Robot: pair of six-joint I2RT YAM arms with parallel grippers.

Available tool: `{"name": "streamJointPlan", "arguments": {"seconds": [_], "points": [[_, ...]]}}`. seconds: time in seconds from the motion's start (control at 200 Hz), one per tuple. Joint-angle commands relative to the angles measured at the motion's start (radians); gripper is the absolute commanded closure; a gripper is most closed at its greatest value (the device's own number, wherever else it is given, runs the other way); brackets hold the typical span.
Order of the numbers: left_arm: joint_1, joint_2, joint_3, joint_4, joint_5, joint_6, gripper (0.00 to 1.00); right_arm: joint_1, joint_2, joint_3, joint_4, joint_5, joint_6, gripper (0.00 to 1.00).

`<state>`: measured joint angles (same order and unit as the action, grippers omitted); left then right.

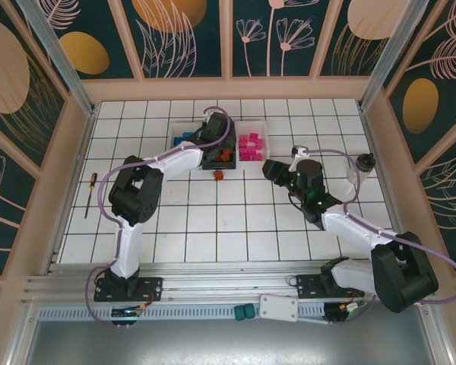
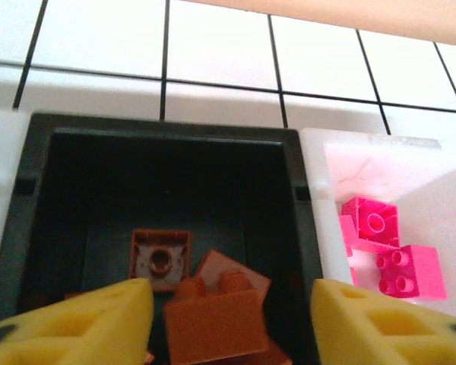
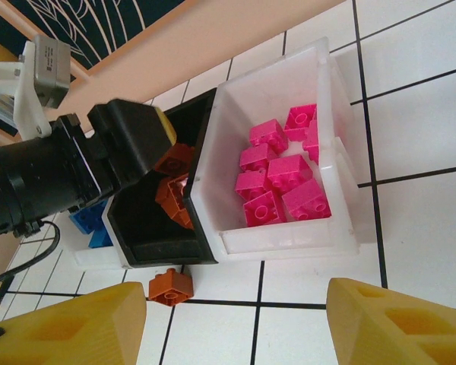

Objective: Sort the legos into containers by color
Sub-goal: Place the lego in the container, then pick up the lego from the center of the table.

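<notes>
**Top view.** Three bins stand touching in a row at the far side of the table: a white bin with blue bricks (image 1: 174, 131), the black bin (image 1: 210, 163) and a white bin with pink bricks (image 1: 252, 128). The left gripper (image 1: 217, 150) hangs over the black bin, and its arm hides much of the interior. One loose orange brick (image 1: 219, 176) lies on the tiles just in front of that bin. The right gripper (image 1: 273, 169) is over bare tiles near the pink bin's near corner, apart from it. A screwdriver (image 1: 90, 195) lies by the left wall, well away. Two teal blocks (image 1: 245, 311) and a flat white box (image 1: 277, 306) sit at the near rail.

**Left wrist.** The left fingers (image 2: 83, 327) are spread wide above the black bin. Orange-brown bricks (image 2: 213, 319) lie in the bin between them – gripped by neither, as far as can be seen.

**Right wrist.** The right fingers (image 3: 395, 323) are wide apart with nothing between them. Ahead, the pink bricks (image 3: 281, 179) lie heaped in their bin (some studs up, some tilted). The left gripper blocks part of the black bin – the loose brick sits outside its near wall.
</notes>
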<state>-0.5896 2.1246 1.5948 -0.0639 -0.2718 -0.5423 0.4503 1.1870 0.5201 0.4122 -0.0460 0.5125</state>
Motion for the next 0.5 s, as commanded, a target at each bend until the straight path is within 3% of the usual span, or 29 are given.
{"name": "streamJointPlan", "arguments": {"seconds": [0.0,0.175,0.495], "points": [[0.006,-0.022,0.014,-0.009,-0.007,0.003,0.31,0.0,-0.045,-0.009,0.003,0.01,0.003,0.35],[0.003,-0.184,-0.138,0.063,0.034,-0.022,0.27,-0.002,-0.059,-0.008,-0.001,0.02,0.0,0.35],[-0.092,-0.541,-0.651,0.239,-0.011,-0.112,0.22,0.0,-0.053,-0.022,0.031,0.019,0.015,0.35]]}}
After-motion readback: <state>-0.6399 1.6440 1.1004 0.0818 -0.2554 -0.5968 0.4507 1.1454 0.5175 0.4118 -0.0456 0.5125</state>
